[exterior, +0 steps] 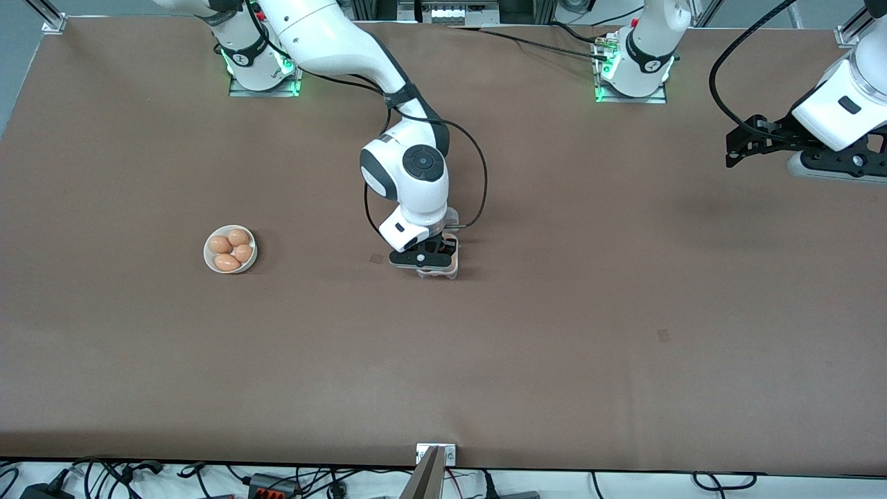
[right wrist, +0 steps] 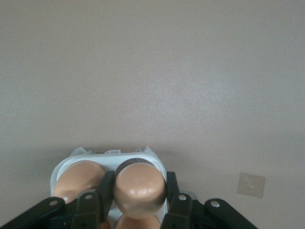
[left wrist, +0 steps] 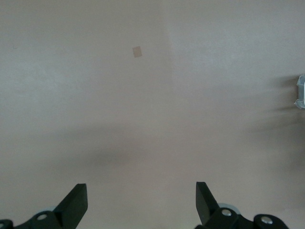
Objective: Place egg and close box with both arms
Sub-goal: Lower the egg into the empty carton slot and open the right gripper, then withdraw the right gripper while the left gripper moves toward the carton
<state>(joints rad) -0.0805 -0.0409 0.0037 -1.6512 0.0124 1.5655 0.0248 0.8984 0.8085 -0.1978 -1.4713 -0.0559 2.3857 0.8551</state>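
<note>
Bowl: round white bowl (exterior: 210, 258) holding four orange-brown eggs (exterior: 231, 250), toward the right arm's end of the table.
Table: broad brown matte tabletop (exterior: 554, 312).
Markers: small square tape patches (exterior: 663, 335) on it.

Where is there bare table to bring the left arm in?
Open table between the box and the left gripper, also between box and bowl. It is crowded only at the box, where the right gripper holds an egg.
</note>
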